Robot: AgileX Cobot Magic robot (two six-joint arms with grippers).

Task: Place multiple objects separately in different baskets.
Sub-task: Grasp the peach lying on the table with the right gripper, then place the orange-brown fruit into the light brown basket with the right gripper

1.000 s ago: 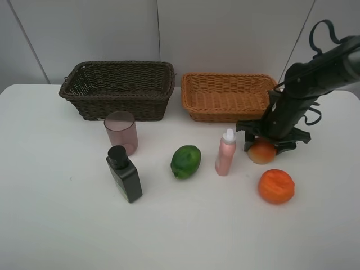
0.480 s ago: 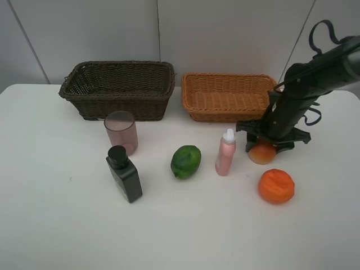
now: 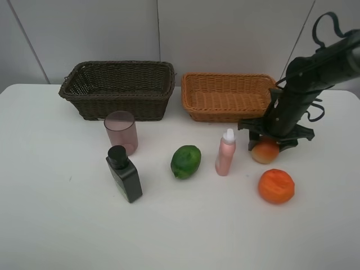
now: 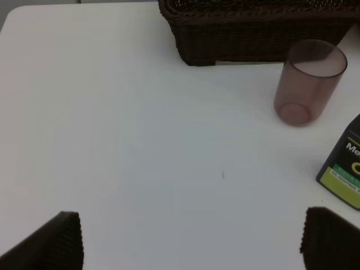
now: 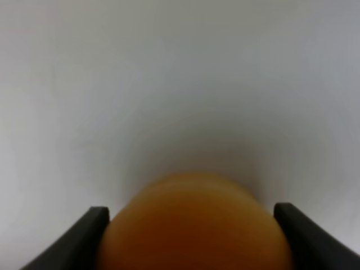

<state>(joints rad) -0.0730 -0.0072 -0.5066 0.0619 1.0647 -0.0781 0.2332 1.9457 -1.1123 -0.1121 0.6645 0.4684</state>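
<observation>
You have two wicker baskets at the far side: one dark brown basket (image 3: 121, 107) on the left and one tan-orange basket (image 3: 225, 115) on the right. Nearer to you, count six small items on the one white table (image 3: 56, 225). Three are fruit: one green lime (image 3: 186, 161), one peach-coloured fruit (image 3: 265, 152) and one orange (image 3: 276, 185). Two are bottles: one pink bottle (image 3: 225, 154) with a white cap and one black square bottle (image 3: 126, 177). There is a single translucent mauve cup (image 3: 121, 132).

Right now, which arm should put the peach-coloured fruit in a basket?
Right. The right fingers hug the peach-coloured fruit near the tan basket; the left fingers are open over bare table.
</observation>
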